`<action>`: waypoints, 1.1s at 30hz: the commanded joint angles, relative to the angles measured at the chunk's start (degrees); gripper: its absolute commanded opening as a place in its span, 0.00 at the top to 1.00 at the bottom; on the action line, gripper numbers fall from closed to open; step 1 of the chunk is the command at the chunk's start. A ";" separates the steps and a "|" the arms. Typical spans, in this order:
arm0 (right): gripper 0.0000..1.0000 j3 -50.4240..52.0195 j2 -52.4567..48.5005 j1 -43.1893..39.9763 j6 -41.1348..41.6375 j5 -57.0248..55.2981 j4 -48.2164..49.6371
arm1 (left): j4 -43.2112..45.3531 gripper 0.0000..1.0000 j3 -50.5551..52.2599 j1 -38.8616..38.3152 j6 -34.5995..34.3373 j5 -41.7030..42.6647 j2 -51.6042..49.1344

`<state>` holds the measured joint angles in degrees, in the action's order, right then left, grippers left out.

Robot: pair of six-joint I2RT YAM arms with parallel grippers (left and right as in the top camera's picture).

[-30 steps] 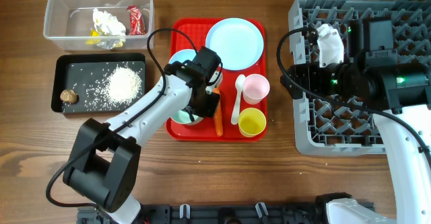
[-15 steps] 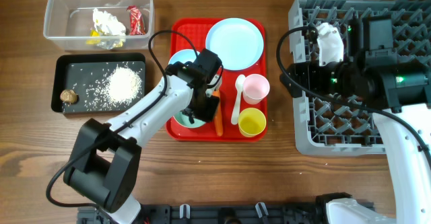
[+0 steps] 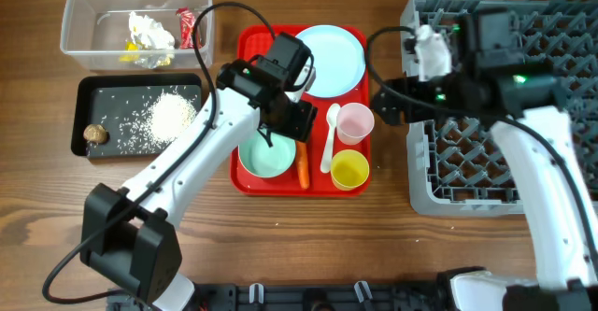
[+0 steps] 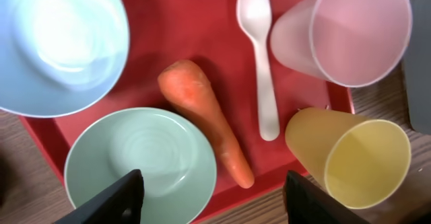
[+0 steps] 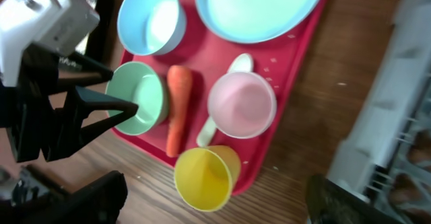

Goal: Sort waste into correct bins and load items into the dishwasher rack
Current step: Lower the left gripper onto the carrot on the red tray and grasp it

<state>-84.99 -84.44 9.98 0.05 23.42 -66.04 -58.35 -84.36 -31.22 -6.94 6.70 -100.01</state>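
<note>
Left wrist view: carrot point(image 4: 205, 120) lies on the tray point(image 4: 195, 29) between green bowl point(image 4: 141, 157) and spoon point(image 4: 259, 69), beneath the left gripper point(image 4: 212, 183), jaws wide, empty; its long axis runs diagonally across the gap. Right gripper point(image 5: 215, 190), also wide, hovers farther off

The orange carrot point(image 3: 302, 171) lies flat, tip toward six o'clock overhead; pale green bowl point(image 3: 263, 157) at its nine o'clock, yellow cup point(image 3: 349, 169) at three, white spoon point(image 3: 330, 135) at one.

The left arm point(image 3: 187, 166) stretches diagonally forward, left gripper point(image 4: 214, 196) pointing down, jaws spread wide. The right arm point(image 3: 537, 176) bends leftward, right gripper point(image 5: 215, 200) likewise agape.
</note>
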 commanded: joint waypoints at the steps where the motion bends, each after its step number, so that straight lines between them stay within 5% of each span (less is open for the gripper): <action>1: 0.18 0.28 -3.78 3.58 1.68 2.32 1.60 | 0.44 0.32 -0.70 1.90 -1.22 0.94 0.81; 9: 0.20 0.26 -5.33 2.95 6.56 -2.89 3.76 | 2.38 0.37 -0.55 -1.42 -0.79 1.16 -0.83; 13: 0.19 0.26 -5.33 0.81 5.90 -2.95 2.10 | 1.18 0.48 1.42 -4.70 -1.64 1.11 -2.25; 18: 0.11 0.26 -5.33 -1.31 5.90 -6.12 0.39 | 1.57 0.47 6.95 -7.37 -12.04 0.68 -3.21; 27: 0.08 0.26 -5.35 -1.55 5.99 -6.95 -0.28 | 8.35 0.65 10.91 -12.04 -26.21 0.04 -3.21; 33: 0.08 0.26 -5.35 -1.55 5.95 -6.95 -1.05 | 8.57 0.61 13.70 -14.03 -32.85 -8.35 -3.30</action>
<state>-84.84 -89.65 8.51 5.39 17.50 -66.70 -49.89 -73.21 -44.62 -32.12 5.30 -103.20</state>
